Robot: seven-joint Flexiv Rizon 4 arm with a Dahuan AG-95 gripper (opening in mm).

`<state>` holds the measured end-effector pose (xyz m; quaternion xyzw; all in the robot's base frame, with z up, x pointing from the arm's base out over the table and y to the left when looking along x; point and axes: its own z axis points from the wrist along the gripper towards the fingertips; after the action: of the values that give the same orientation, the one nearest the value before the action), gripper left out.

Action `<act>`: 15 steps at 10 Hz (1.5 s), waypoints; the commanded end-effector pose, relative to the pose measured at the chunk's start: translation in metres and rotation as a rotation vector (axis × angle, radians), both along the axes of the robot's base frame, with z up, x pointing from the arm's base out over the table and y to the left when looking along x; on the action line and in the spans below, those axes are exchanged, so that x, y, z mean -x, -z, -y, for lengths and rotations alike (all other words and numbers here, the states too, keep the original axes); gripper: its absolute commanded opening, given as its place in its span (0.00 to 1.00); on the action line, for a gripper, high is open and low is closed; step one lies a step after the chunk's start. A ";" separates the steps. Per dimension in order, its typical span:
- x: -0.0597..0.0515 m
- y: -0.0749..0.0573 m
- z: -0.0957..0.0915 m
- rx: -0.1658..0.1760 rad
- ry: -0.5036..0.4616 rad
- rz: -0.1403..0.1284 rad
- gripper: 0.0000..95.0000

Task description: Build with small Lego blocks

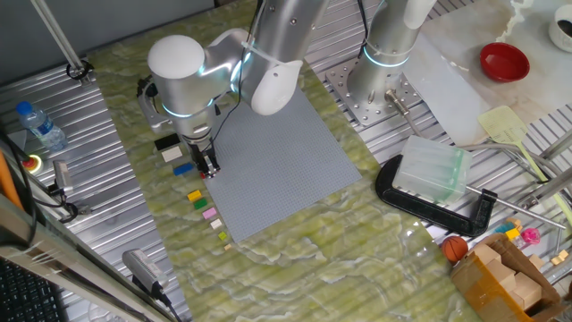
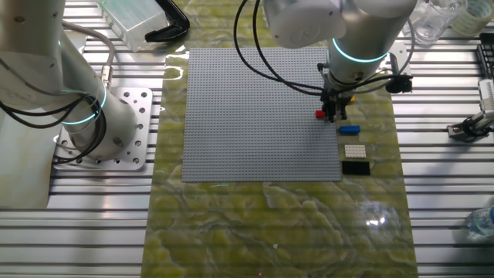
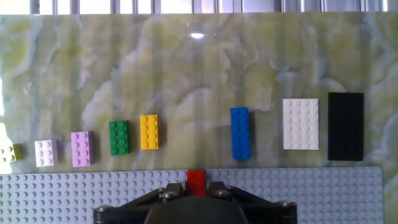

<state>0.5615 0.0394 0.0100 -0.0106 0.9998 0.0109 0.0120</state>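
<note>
My gripper [image 3: 196, 186] is shut on the red brick [image 3: 196, 180], at the grey baseplate's [image 3: 298, 193] edge nearest the row of blocks. I cannot tell whether the brick touches the studs. The gripper [image 2: 332, 116] and the red brick [image 2: 319, 114] also show in the other fixed view. Beyond the plate, a row lies on the marbled mat: black [image 3: 345, 126], cream [image 3: 301, 124], blue [image 3: 240, 132], yellow [image 3: 149, 132], green [image 3: 119, 137], pink [image 3: 82, 149], a small white one [image 3: 46, 152] and a pale one [image 3: 7, 153] cut by the frame edge.
A second arm's base [image 1: 380, 85] stands behind the baseplate. A black clamp with a clear box [image 1: 433, 174] lies to the right, a red bowl [image 1: 504, 61] is further back, and a water bottle [image 1: 40, 125] is at the left.
</note>
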 end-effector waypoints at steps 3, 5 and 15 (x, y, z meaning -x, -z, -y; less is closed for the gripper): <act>-0.001 -0.002 0.002 0.002 -0.005 0.002 0.40; -0.001 -0.003 0.002 0.002 -0.006 0.001 0.40; 0.002 -0.041 -0.004 0.012 -0.002 -0.004 0.00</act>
<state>0.5593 0.0441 0.0483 -0.0084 0.9999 0.0045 0.0100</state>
